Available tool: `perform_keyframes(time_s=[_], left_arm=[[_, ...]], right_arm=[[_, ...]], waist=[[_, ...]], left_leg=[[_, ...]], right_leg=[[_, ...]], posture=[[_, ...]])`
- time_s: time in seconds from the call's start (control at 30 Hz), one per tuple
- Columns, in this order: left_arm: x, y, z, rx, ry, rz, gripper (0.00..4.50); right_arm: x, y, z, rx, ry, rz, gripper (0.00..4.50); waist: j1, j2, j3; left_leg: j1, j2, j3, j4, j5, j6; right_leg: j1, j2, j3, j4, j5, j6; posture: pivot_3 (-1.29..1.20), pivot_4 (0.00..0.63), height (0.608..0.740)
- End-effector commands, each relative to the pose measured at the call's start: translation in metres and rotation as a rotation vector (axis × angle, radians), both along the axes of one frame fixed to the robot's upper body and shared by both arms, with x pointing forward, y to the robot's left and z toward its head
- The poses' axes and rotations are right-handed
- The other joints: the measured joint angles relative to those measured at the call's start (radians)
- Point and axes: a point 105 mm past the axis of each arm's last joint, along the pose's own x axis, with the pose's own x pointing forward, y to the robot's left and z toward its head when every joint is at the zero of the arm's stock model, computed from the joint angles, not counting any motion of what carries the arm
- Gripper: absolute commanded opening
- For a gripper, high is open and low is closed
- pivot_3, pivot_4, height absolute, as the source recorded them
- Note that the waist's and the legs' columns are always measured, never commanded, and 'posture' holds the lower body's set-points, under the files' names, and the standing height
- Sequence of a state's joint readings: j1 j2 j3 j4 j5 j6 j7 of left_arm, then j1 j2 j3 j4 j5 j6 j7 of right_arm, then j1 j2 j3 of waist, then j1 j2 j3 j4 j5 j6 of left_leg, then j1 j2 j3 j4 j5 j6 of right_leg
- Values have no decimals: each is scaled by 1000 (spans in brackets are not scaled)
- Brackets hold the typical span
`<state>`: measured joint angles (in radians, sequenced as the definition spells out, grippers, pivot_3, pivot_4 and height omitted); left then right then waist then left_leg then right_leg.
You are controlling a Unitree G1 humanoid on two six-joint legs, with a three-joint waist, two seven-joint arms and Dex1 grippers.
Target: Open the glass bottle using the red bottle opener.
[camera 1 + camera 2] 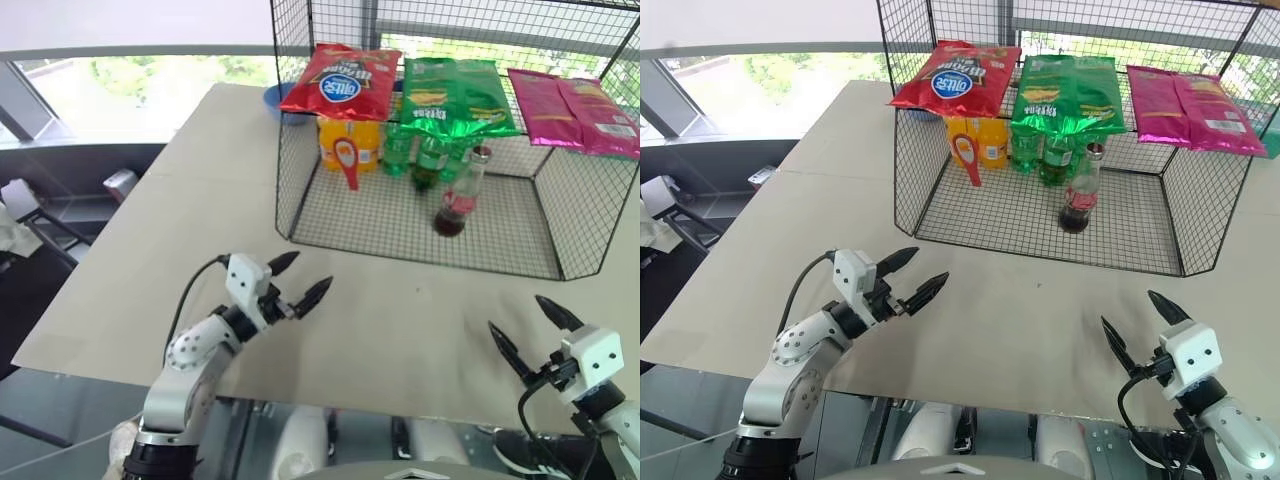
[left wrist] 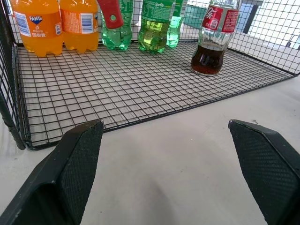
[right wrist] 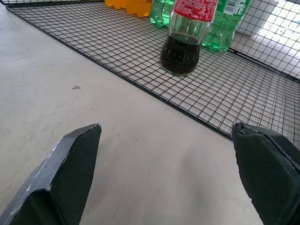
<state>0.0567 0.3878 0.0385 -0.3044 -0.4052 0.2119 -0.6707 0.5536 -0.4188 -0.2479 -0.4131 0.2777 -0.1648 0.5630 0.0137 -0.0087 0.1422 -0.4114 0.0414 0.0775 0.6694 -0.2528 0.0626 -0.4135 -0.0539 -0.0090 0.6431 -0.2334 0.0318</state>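
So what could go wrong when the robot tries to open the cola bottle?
1. The glass bottle stands on the wire rack's floor; a bump could tip it, and glass may break.
2. The red bottle opener hangs right in front of the orange soda bottles, so the open left gripper might knock them while reaching.
3. The chip bags lie over the top, so the open right gripper probably must reach in from the front.

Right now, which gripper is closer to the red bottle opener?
Left. The left gripper is open over the table, just outside the wire cage's near-left corner; the red bottle opener hangs farther back on that side. The right gripper, also open, sits off the cage's near-right corner.
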Motion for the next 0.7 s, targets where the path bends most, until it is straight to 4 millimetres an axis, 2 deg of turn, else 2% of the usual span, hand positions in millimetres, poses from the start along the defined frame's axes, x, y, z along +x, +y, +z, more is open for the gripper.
perform_keyframes(time_s=[0.03, 0.13, 0.33, 0.47, 0.57, 0.7], left_arm=[[3, -8, 26, -41, -70, -13, 4414], [11, -17, 49, -103, -101, -19, 4414], [26, -27, 67, -115, -111, -28, 4414], [62, -34, 81, -116, -113, 61, 4414], [82, -40, 87, -134, -105, 88, 4414], [109, -51, 91, -85, -123, 85, 4414]], right_arm=[[2, 7, 15, 19, -69, 35, 4500], [6, 19, 30, 56, -126, 82, 4500], [12, 27, 43, 55, -174, 103, 4500], [7, 49, 72, 95, -273, 212, 4500], [4, 56, 80, 117, -291, 247, 4500], [3, 59, 81, 112, -291, 250, 4500]], waist=[[0, 0, 0], [2, 0, 0], [1, 0, 0], [7, 0, 0], [2, -1, 0], [1, -2, 0]], left_leg=[[0, 0, 0, 0, 0, 0], [-1, 0, -2, 1, 0, 0], [-1, -1, -1, 1, 0, 0], [-2, -2, -3, 1, 0, 0], [0, -3, -3, 2, 0, 1], [-1, -4, -4, 2, 0, 0]], right_leg=[[0, 0, 0, 0, 0, 0], [0, 0, -2, 0, 0, 0], [0, 4, 0, 0, 0, 0], [1, 5, -1, 0, 0, 1], [3, 6, -1, 0, 0, 1], [3, 6, -1, 0, 2, 5]], posture=[[0, 150, 740], [0, 150, 740], [0, 150, 740], [0, 150, 740], [0, 150, 740], [0, 150, 740]])
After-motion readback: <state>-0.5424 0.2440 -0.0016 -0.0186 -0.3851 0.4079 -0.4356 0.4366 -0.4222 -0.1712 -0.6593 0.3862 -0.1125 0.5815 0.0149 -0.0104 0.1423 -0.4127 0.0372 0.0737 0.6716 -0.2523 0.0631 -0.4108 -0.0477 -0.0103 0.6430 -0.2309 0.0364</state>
